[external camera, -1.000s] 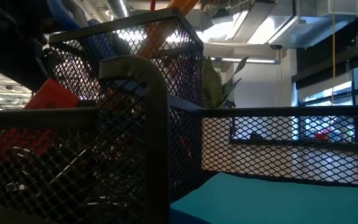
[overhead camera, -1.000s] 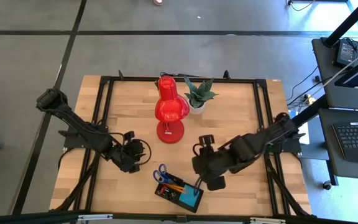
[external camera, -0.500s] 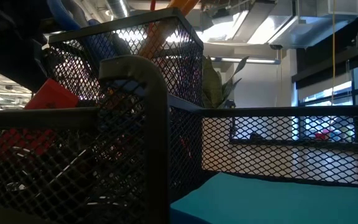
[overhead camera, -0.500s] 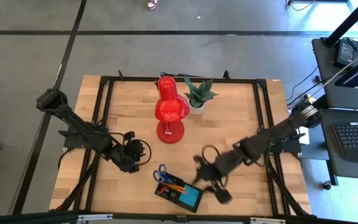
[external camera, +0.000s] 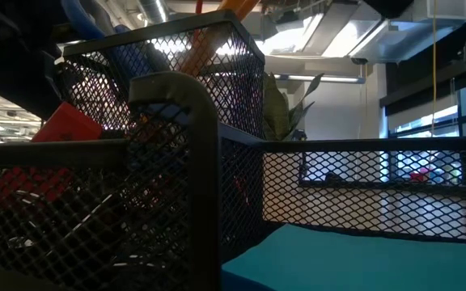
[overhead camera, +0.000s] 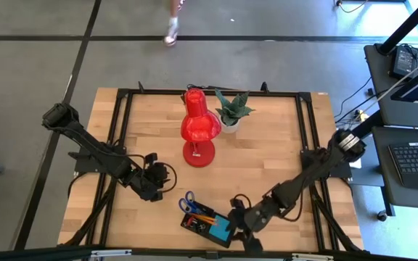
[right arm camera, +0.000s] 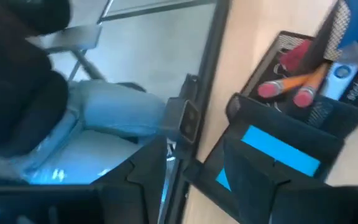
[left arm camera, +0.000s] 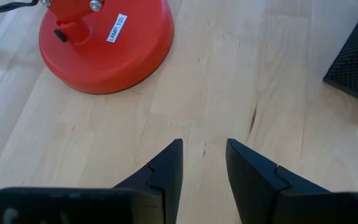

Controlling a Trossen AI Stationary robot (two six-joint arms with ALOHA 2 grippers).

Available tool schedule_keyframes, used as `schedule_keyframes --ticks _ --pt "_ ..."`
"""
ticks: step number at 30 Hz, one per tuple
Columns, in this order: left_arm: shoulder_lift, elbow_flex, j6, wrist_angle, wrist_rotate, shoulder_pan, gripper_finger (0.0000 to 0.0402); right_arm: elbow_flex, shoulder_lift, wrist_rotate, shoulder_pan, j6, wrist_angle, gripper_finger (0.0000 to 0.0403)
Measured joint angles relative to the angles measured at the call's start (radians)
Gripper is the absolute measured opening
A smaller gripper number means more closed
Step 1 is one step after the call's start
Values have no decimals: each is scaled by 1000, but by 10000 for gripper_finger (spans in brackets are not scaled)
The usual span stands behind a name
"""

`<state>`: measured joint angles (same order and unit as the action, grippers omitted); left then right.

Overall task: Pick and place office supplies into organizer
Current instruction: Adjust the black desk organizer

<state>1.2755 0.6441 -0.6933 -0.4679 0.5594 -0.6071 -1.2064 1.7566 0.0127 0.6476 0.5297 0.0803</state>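
Moved: our right pincer [overhead camera: 244, 233] has swung from beside the organizer's upper right corner down to the surface's near edge, just right of the organizer [overhead camera: 207, 222]; the left arm has kept its place.
Right pincer: its dark fingers [right arm camera: 241, 186] stand apart with nothing between them, right at the organizer's mesh wall.
Left pincer [left arm camera: 202, 163]: low over bare wood left of the organizer, fingers parted and empty.
Organizer: near the front edge of the surface [overhead camera: 267, 145]; it holds the blue note pad [overhead camera: 222, 229], orange pencils [right arm camera: 291, 86], blue-handled scissors [overhead camera: 187, 202] and a small red block [external camera: 65, 128].
Around: the red desk lamp [overhead camera: 199, 127] stands mid-surface, its base [left arm camera: 104, 43] just ahead of the left pincer; the green potted plant [overhead camera: 231, 110] is beside the lamp.
In the way: the organizer's mesh wall lies between the right pincer and the note pad.
Beyond: a person's foot [overhead camera: 171, 35] shows on the floor; a person in jeans [right arm camera: 98, 118] sits past the near edge.
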Motion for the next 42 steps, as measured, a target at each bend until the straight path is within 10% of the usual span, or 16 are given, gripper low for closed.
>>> schedule_keyframes --ticks 42 --pt "0 0 0 -5 9 0 111 -2 115 45 -31 252 208 156"
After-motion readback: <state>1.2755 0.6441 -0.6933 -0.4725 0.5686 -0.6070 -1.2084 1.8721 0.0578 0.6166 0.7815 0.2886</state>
